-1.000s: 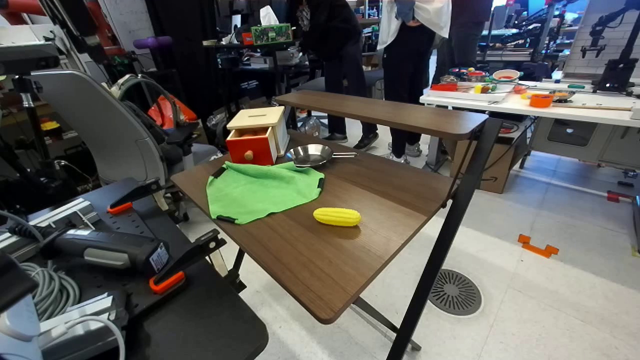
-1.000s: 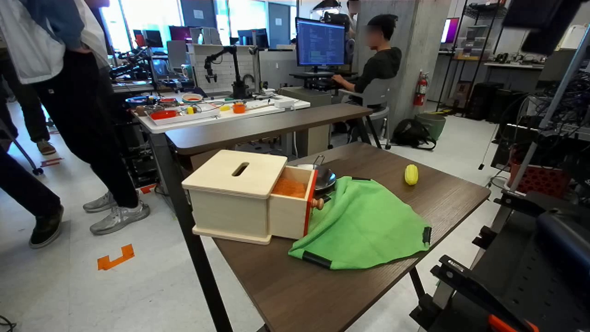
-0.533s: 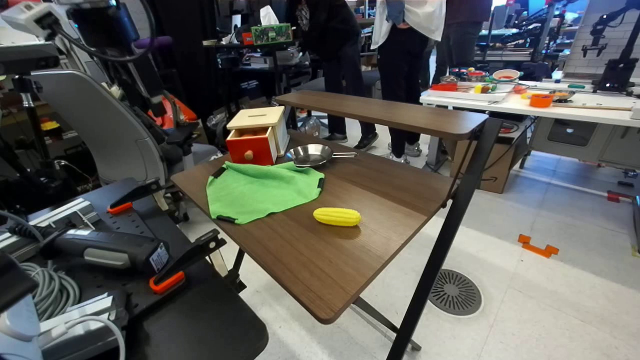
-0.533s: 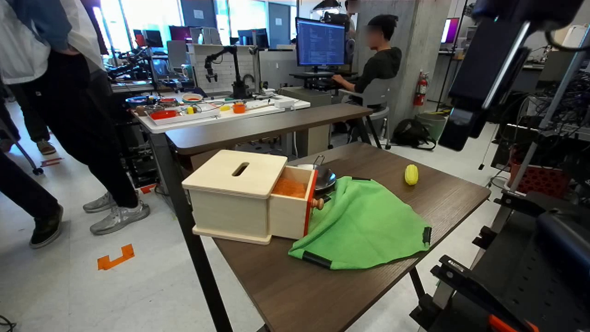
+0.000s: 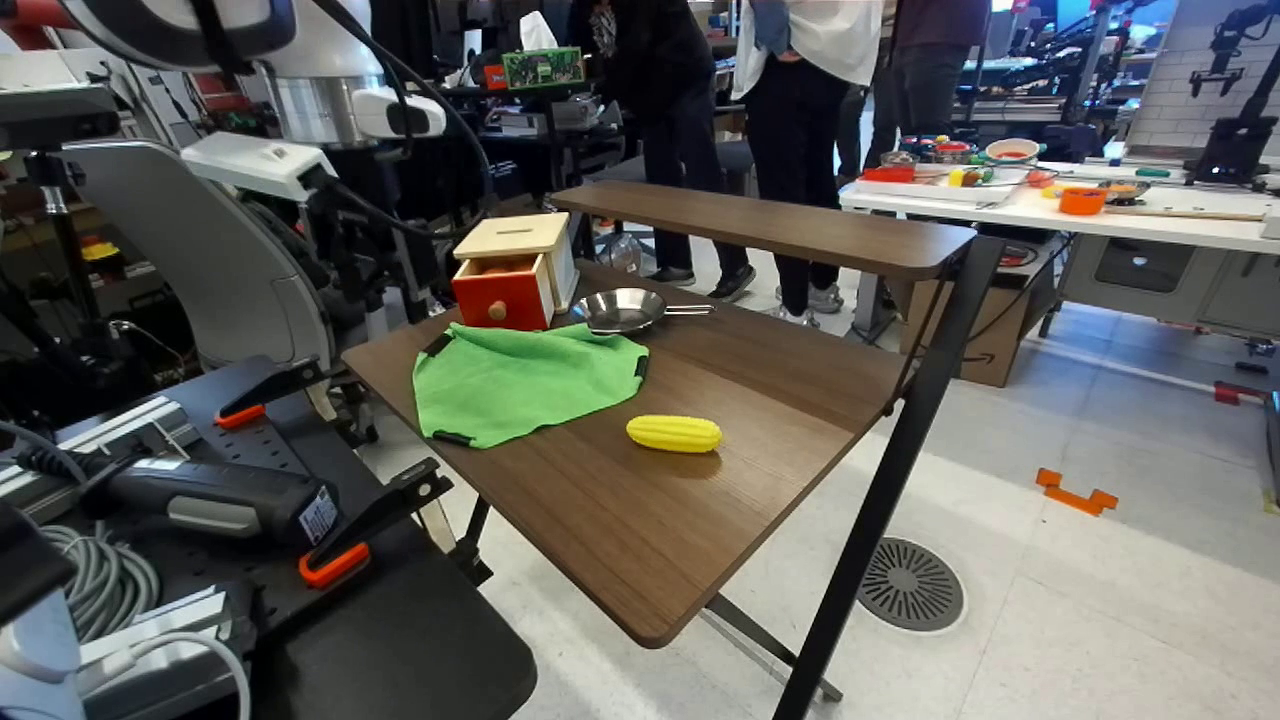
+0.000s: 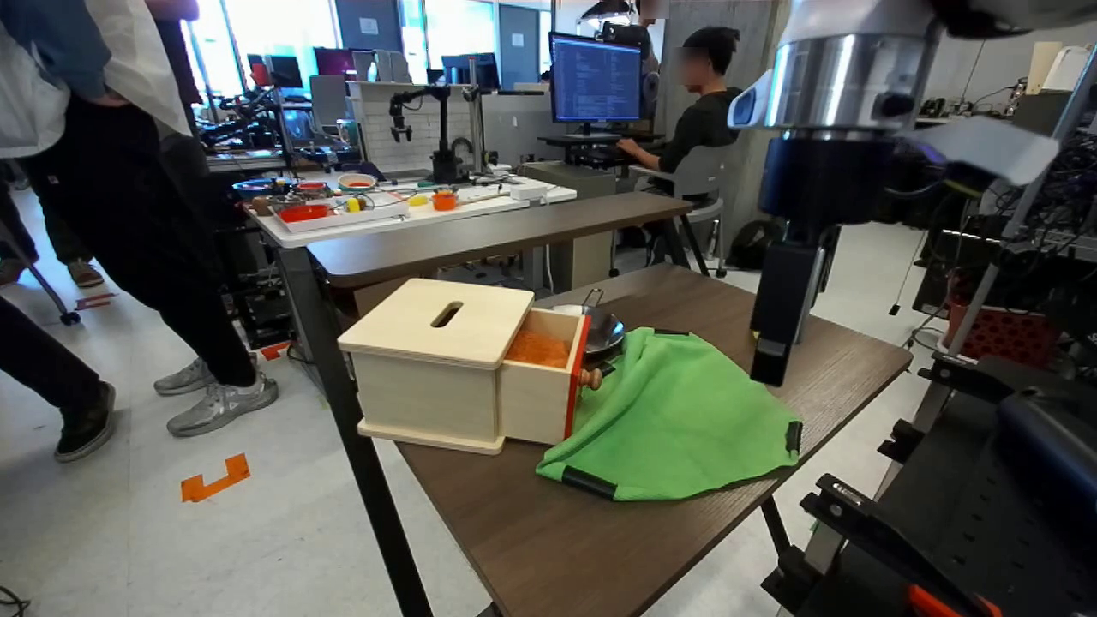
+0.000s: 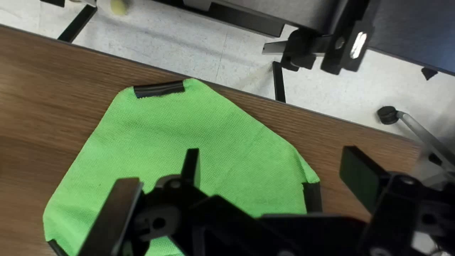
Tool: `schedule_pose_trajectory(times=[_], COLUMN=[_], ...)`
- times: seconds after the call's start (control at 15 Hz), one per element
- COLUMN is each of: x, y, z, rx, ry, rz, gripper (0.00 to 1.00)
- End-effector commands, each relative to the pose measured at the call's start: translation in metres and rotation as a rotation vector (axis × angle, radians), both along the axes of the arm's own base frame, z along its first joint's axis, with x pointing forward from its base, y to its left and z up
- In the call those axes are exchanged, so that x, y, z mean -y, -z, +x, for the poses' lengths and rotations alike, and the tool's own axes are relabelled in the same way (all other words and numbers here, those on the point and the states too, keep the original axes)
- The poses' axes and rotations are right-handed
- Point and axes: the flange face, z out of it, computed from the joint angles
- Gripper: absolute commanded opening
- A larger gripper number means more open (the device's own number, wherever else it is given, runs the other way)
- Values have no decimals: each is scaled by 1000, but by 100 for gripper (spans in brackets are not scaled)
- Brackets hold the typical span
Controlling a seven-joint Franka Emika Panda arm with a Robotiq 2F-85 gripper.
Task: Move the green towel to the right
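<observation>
The green towel [image 5: 525, 380] lies rumpled on the brown table [image 5: 620, 560], with black strips at its corners. It also shows in an exterior view [image 6: 677, 420] and in the wrist view [image 7: 213, 135]. My gripper [image 7: 273, 165] is open and empty above the towel's edge in the wrist view. Its left finger [image 7: 191, 167] is over the green cloth and its right finger [image 7: 362, 177] is over bare wood. A black-stripped corner lies between them. In an exterior view the gripper [image 6: 776, 351] points down, apart from the towel.
A wooden box [image 6: 428, 377] with an open red-fronted drawer [image 5: 503, 300] stands against the towel's back edge. A metal pan [image 5: 622, 310] sits beside it. A yellow corn-like object [image 5: 674, 433] lies on the table. A raised shelf [image 5: 760, 225] spans the back. A black side table [image 5: 430, 640] with clamps stands near.
The arm has come into view and lowered toward the table, with the gripper turning from tilted to pointing down. The towel, box, pan and yellow object have not moved.
</observation>
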Motion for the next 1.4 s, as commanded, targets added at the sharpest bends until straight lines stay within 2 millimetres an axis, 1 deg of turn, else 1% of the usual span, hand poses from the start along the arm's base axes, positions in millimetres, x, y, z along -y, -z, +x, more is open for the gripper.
schedule_pose_trajectory(times=[0.0, 0.2, 0.4, 0.6, 1.07, 1.33], x=[0, 0, -3, -6, -20, -11], y=[36, 59, 79, 93, 127, 140], z=[33, 52, 64, 73, 81, 86], rx=[3, 5, 32, 77, 94, 76], ry=[-68, -105, -118, -96, -56, -36], rz=[-39, -77, -113, -127, -114, -114], gripper=[100, 100, 100, 100, 100, 100])
